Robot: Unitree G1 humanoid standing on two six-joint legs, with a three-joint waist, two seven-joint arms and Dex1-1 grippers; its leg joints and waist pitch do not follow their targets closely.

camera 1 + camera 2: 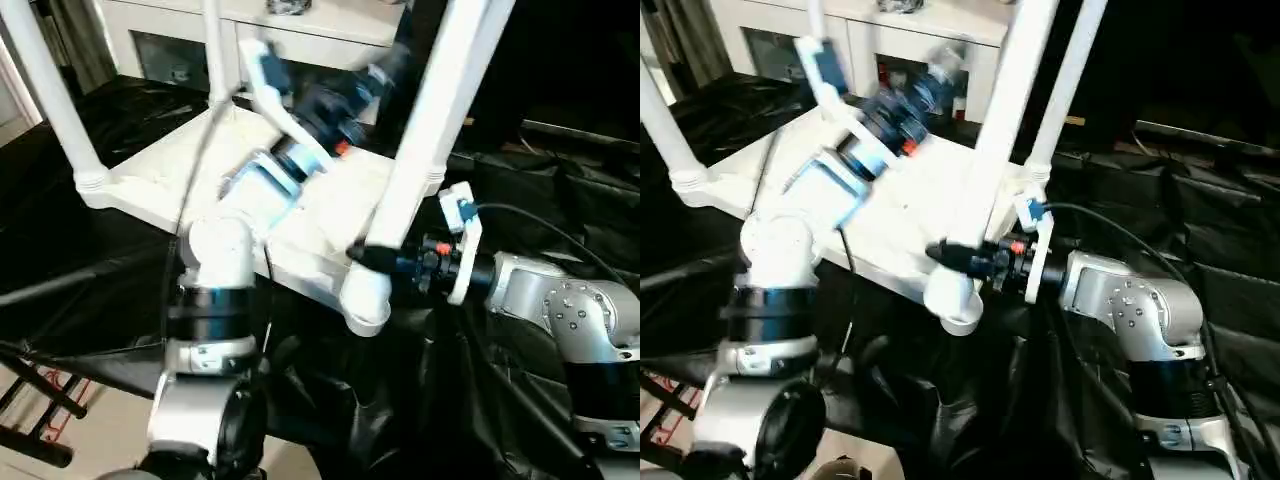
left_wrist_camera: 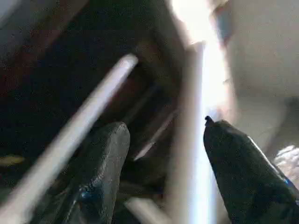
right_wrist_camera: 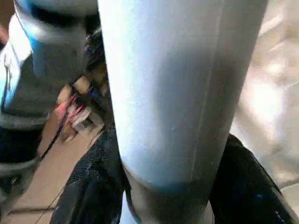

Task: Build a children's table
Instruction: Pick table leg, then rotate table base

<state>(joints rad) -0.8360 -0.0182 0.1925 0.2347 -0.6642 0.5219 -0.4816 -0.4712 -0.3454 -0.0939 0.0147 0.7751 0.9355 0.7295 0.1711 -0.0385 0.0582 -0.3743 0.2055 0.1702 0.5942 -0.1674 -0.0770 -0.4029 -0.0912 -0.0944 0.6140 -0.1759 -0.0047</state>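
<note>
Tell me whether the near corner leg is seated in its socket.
Not seated: the long white tapered tube leg is still clear of the round corner socket, with the right pincer closed around its base.

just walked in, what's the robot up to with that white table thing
A two-armed robot is putting together a children's table. The white tabletop lies upside down on a black-draped work table, with legs standing up from its corner sockets. The right end effector is clamped around the near leg just above its socket. The left end effector is open, reaching across the tabletop with nothing between its fingers.
</note>
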